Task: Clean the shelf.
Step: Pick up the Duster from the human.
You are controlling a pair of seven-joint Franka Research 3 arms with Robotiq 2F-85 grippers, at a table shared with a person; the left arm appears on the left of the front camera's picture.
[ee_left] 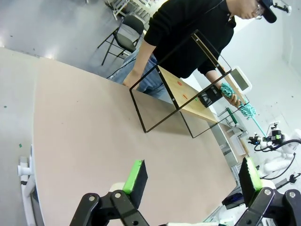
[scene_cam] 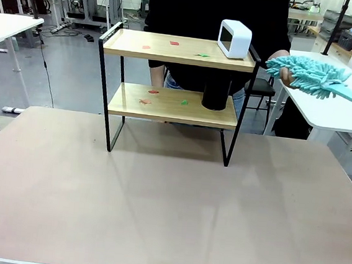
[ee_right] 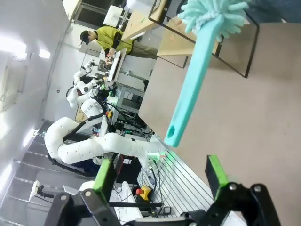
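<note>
Step in hand: tool handover. The left gripper [ee_left: 192, 175] and right gripper [ee_right: 160, 173] both have their jaws open and empty. Next move, as judged: the right jaws close on the handle of the one duster [ee_right: 193, 80] held out by the person's hand [scene_cam: 286, 74]. At the far side of the tabletop [scene_cam: 169, 206] stands one shelf [scene_cam: 128, 43] with two tiers, carrying one white box [scene_cam: 235, 39], one black cylinder [scene_cam: 215, 97] and six paper scraps [scene_cam: 174, 43].

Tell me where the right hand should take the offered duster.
Grip the duster by its bare flat handle near the free, holed end, coming from that end. The person holds the fluffy head, and the handle points at the open right hand.
</note>
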